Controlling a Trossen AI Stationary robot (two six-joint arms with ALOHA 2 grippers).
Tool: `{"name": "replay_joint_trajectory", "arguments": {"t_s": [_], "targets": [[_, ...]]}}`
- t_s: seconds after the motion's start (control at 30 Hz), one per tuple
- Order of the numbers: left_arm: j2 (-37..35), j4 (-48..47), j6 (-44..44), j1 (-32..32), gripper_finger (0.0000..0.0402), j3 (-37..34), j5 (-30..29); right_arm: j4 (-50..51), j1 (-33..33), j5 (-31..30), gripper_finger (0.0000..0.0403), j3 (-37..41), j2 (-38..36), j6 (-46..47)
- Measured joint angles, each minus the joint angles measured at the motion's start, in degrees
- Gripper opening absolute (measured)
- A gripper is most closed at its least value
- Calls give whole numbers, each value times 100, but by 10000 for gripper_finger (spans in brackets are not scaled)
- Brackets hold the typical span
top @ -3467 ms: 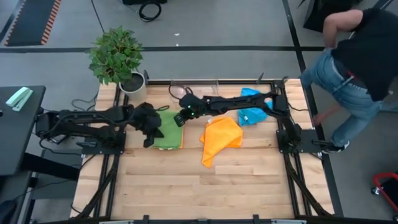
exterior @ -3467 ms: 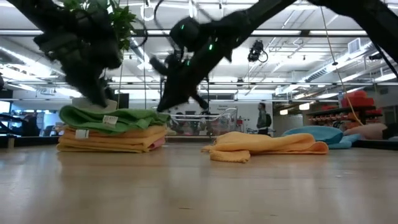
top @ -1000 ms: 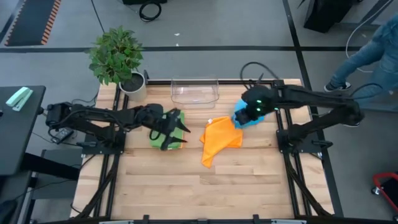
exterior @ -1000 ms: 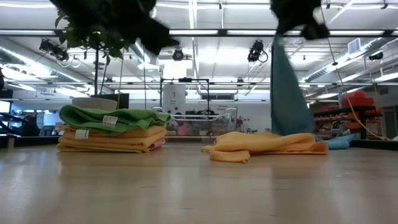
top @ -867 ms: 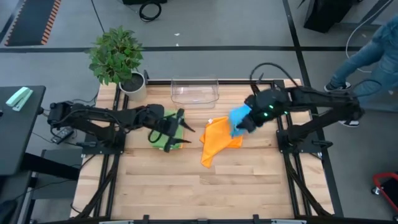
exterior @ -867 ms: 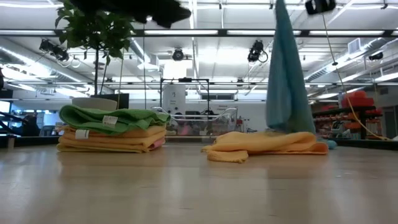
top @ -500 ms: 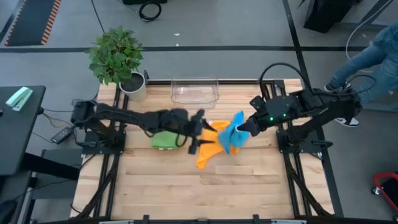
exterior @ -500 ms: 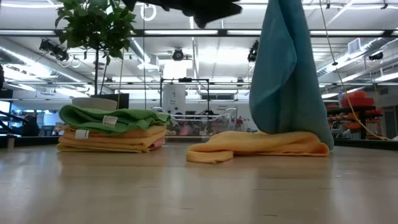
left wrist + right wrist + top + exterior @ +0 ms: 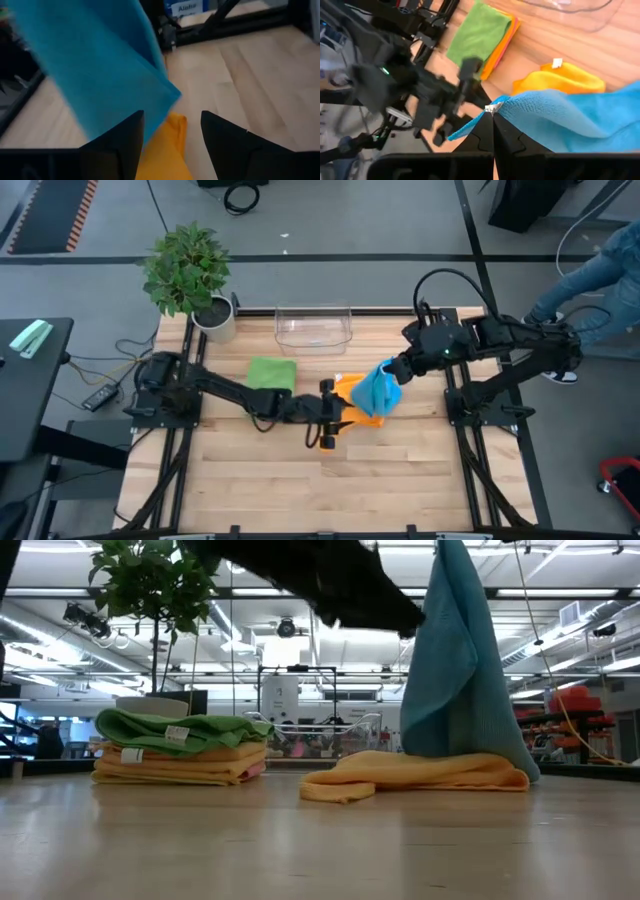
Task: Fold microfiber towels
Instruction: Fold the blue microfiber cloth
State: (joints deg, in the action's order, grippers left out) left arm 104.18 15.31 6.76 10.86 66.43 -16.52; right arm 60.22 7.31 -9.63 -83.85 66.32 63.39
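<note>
Since it hangs limp at centre-right above the surface, the blue towel looks light and floppy. Right gripper pinches its corner; left gripper gapes, empty, near the free corner, best grabbed there.

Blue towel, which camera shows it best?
The low view: the blue towel hangs full length over the orange towel. The high view shows a bunched patch, the left wrist view one corner, and the right wrist view the edge pinched by the right pincer.
</note>
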Motion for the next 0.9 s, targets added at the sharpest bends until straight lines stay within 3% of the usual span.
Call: {"name": "replay_joint_trajectory", "arguments": {"t_s": [0.17,0.4,0.5,0.67,0.9], "targets": [[709,780,-7,148,212,-2,-532,-2,-140,270,0,0,-2,-483],[1485,2061,40,265,212,-2,-2327,-4,-170,747,0,0,-4,-660],[1697,2341,35,265,215,83,-2328,6,-170,906,0,0,-8,-670],[2012,2307,248,388,216,309,-1847,20,-263,1041,0,0,-22,-750],[2076,2300,741,545,206,489,-1828,32,-271,1069,0,0,-68,-856]]}}
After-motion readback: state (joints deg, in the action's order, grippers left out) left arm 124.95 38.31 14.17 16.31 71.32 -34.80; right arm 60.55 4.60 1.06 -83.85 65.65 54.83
